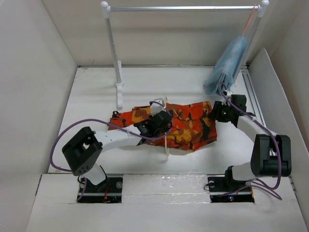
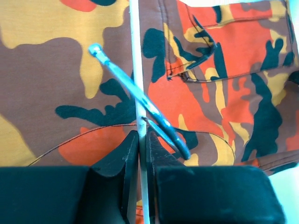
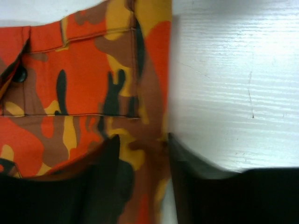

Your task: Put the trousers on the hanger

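The camouflage trousers (image 1: pixel 188 126) lie folded on the white table (image 1: pixel 96 106). My left gripper (image 1: pixel 161 120) hovers over their middle, shut on a thin cream bar of the hanger (image 1: pixel 167 145). In the left wrist view that bar (image 2: pixel 135 56) runs straight up from between my fingertips (image 2: pixel 142 133), with the slim metal hook (image 2: pixel 154 109) slanting across it above the cloth (image 2: pixel 224 70). My right gripper (image 1: pixel 215 113) is at the trousers' right edge. Its jaws (image 3: pixel 142 137) stand apart, straddling the cloth's edge (image 3: pixel 93 70), which lies flat between them.
A clothes rail (image 1: pixel 183 8) stands at the back, its left post (image 1: pixel 113 48) on a foot (image 1: pixel 119 92) near the trousers. A light blue garment (image 1: pixel 229 60) hangs from a pinkish-red hanger (image 1: pixel 249 19) at the rail's right end. White walls enclose the table.
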`<state>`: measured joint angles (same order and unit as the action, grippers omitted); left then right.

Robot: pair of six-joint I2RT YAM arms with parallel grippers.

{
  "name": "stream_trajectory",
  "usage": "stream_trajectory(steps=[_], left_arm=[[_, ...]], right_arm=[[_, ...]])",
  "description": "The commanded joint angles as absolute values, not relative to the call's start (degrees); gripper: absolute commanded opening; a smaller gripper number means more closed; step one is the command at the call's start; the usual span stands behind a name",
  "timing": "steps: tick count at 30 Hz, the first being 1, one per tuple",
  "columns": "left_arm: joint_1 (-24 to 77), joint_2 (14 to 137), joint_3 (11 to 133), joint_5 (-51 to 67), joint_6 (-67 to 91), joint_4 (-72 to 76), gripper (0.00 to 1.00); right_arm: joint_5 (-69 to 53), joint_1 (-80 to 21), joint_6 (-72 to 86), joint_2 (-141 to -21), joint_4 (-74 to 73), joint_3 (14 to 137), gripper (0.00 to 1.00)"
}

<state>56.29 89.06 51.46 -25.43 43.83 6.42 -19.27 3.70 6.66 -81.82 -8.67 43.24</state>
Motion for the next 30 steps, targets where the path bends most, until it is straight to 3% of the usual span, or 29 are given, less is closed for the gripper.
stream_trajectory(steps=[1, 4, 6, 12, 17, 30], left_arm=[[56.69, 84.56, 58.16, -28.21, 44.03, 3.54, 0.0], [56.69, 81.75, 63.87, -30.32, 43.69, -2.26, 0.0], [56.69, 79.55, 69.31, -31.81, 41.85, -5.95, 0.0], [56.69, 80.06, 86.02, -31.9, 36.83, -16.6, 0.0], [56.69, 82.61, 98.87, -31.03, 33.4, -21.88, 0.0], [56.69, 80.33, 85.78, -30.59, 36.65, -7.66, 0.0]], right_arm=[[-18.81, 2.46, 6.77, -75.88, -10.26, 46.4, 0.56], [-19.25, 1.93, 6.07, -70.25, -16.75, 48.16, 0.76], [-19.77, -0.08, 6.24, -60.96, -21.5, 50.09, 0.82], [-26.18, -8.67, 12.82, -46.61, -26.1, 55.45, 0.85], [-26.81, -19.76, 22.22, -44.12, -23.39, 63.61, 0.9], [-26.1, -40.68, 37.0, -54.48, 1.67, 58.71, 0.89]])
